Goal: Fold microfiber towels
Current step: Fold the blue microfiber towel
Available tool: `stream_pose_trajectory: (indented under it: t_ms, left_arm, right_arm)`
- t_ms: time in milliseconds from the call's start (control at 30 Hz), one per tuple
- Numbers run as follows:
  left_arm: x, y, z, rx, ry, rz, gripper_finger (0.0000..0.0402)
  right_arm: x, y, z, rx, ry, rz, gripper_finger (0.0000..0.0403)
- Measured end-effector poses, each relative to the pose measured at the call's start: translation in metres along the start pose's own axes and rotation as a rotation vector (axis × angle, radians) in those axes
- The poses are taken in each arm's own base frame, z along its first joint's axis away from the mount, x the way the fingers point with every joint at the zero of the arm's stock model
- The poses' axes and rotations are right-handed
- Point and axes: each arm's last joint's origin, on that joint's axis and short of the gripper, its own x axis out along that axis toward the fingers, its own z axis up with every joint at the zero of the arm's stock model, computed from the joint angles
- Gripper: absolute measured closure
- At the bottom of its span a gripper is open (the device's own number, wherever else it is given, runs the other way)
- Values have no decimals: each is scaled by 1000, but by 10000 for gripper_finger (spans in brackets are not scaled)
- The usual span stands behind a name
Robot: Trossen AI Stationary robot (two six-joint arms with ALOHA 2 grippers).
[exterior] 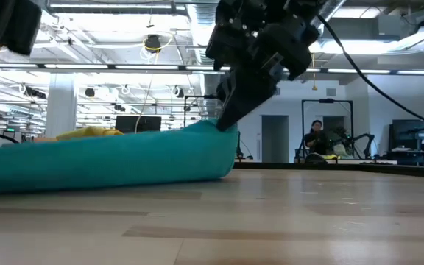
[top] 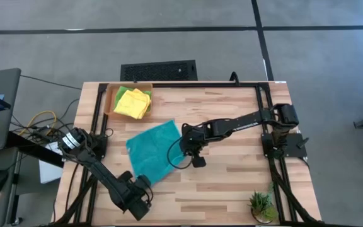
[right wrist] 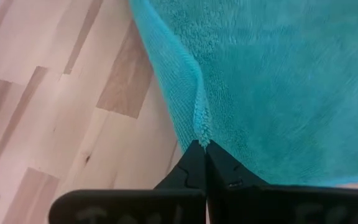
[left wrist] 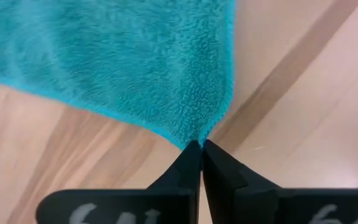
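Two grippers, one towel — both are clamped on the teal towel (top: 154, 149), which lies spread flat on the wooden table (top: 232, 183), near its middle. From above, the left gripper (top: 145, 184) pinches the corner nearest the front edge while the right gripper (top: 186, 146) has the corner on the right side, so the two hold neighbouring corners; I'd guess that's to carry one edge over in a fold. The other towels, yellow towels (top: 134, 103) with a bit of lime green towel (top: 122, 91) peeking out, sit bunched in the orange tray (top: 110, 101) at the back left, waiting their turn.

Low view: the right gripper (exterior: 228, 126) has lifted its corner just off the table, the towel humping up under it.

Left wrist view: the left gripper's fingers (left wrist: 188, 163) are closed tight on the very tip of the towel corner — a small bite, might slip.

Right wrist view: same story, fingers (right wrist: 194, 158) closed on a puckered bit of hem.
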Motion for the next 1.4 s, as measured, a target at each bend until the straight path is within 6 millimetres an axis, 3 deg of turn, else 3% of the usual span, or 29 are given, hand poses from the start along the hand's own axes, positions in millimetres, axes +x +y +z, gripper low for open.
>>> stream_pose_trajectory:
  t_ms: [167, 367, 600, 1000, 1400]
  left_arm:
    - [-18, 4, 11, -88, 5, 90, 401]
    - [-27, 14, 31, -201, 48, 197, 401]
    - [-25, 29, 53, -347, 81, 317, 401]
    - [-21, 59, 96, -513, 115, 486, 401]
    - [0, 89, 119, -512, 175, 585, 401]
  right_arm:
    - [-15, -8, 16, -84, 9, -13, 396]
    - [-30, -35, 24, -84, -22, -115, 396]
    - [-40, -65, 16, -67, -23, -170, 390]
    - [-47, -96, 13, -168, -83, -253, 392]
    - [-57, -115, 9, -165, -107, -301, 392]
